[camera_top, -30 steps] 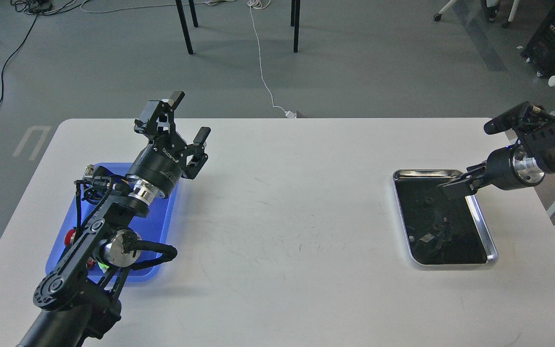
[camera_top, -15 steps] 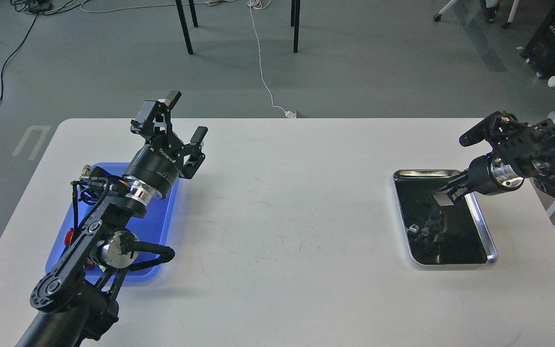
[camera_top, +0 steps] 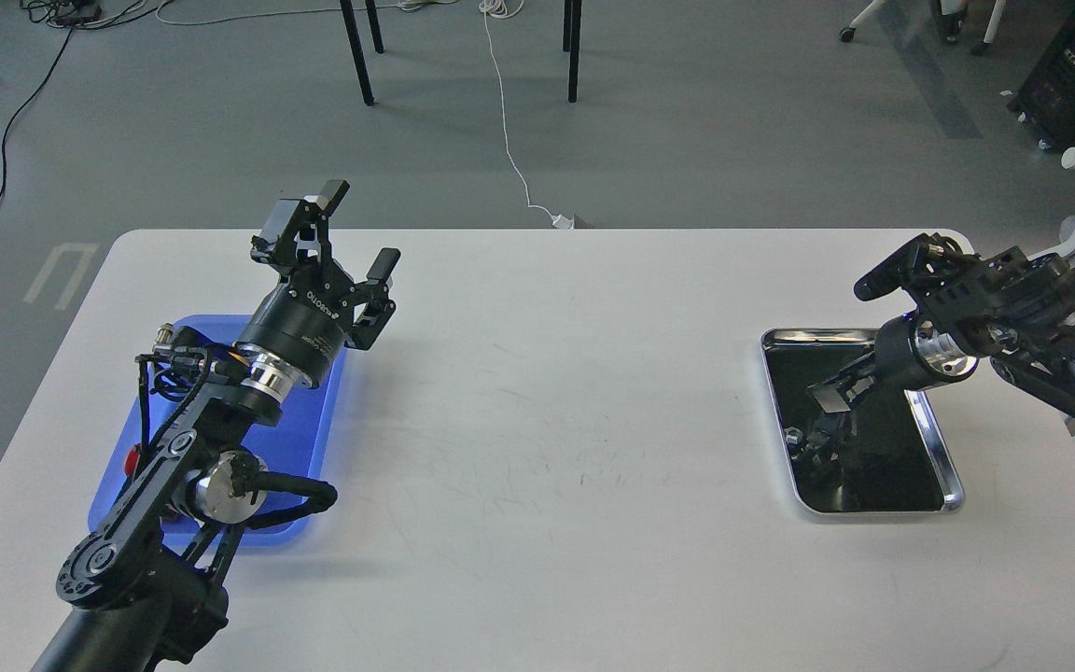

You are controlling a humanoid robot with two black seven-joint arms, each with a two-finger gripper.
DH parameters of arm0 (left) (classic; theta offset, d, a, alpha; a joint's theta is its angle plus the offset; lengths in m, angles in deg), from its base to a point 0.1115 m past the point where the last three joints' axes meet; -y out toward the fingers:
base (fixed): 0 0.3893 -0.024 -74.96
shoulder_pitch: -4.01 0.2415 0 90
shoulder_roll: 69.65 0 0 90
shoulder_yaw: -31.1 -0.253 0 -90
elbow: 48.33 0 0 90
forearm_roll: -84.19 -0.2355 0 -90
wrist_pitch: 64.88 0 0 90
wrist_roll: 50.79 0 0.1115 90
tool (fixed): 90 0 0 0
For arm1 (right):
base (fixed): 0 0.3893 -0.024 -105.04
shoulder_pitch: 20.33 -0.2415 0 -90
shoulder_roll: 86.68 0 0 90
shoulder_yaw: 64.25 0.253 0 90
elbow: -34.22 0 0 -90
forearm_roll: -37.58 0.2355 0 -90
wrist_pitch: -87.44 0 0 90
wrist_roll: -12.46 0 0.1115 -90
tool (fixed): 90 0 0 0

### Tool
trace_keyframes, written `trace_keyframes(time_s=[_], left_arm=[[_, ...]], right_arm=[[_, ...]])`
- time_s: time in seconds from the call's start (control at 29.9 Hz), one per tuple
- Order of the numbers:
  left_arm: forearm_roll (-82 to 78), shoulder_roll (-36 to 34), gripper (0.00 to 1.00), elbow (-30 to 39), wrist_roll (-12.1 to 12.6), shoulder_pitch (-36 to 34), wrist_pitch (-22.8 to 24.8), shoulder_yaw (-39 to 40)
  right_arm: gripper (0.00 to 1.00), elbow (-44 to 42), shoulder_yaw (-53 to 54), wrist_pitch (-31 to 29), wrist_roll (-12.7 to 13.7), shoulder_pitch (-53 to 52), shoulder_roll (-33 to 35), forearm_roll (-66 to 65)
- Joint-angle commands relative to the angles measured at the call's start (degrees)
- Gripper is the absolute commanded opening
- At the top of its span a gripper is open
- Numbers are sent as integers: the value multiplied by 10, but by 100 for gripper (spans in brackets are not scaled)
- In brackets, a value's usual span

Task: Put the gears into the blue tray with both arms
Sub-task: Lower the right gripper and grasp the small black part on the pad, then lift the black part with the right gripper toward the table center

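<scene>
Bright, even light — soft shadows

Left arm (camera_top: 174,467) enters from lower left, elbow bent, silver wrist ring showing. Left gripper (camera_top: 360,233) raised, pointing up and away, fingers spread wide, nothing between them. Right arm (camera_top: 1032,322) enters from right edge, wrist angled down-left. Right gripper (camera_top: 827,394) low, fingers dark, gap indistinct.
</scene>
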Motion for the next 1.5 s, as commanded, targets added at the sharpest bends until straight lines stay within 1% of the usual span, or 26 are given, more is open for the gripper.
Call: trace_keyframes(time_s=[0.0,0.3,0.4,0.5,0.57,0.7,0.87,0.94,1.17,1.27,1.47], left_arm=[[0,1,98,1,-3,1,1,0],[1,1,98,1,-4,1,1,0],[1,1,98,1,-4,1,1,0],[1,1,98,0,-9,1,1,0],[1,1,98,0,-8,1,1,0],[1,1,98,0,-9,1,1,0],[1,0,98,0,-9,1,1,0],[1,0,98,0,-8,1,1,0],[1,-1,98,0,-9,1,1,0],[1,-1,98,0,-9,0,1,1],[1,-6,98,0,-8,-1,0,1]], right_arm=[[64,-9,0,1,0,6,-3,-1],[61,-35,0,1,0,17,-35,1],[56,-36,0,1,0,18,-35,1],[54,-36,-2,1,0,18,-34,1],[50,-36,-13,1,0,18,-34,1],[48,-36,-18,2,0,17,-33,1],[35,-36,-18,2,0,17,-32,1],[27,-35,-19,2,0,17,-31,1],[17,-33,-18,2,0,12,-28,3],[15,-27,-18,2,0,6,-26,6],[15,-2,-18,2,0,-35,-19,9]])
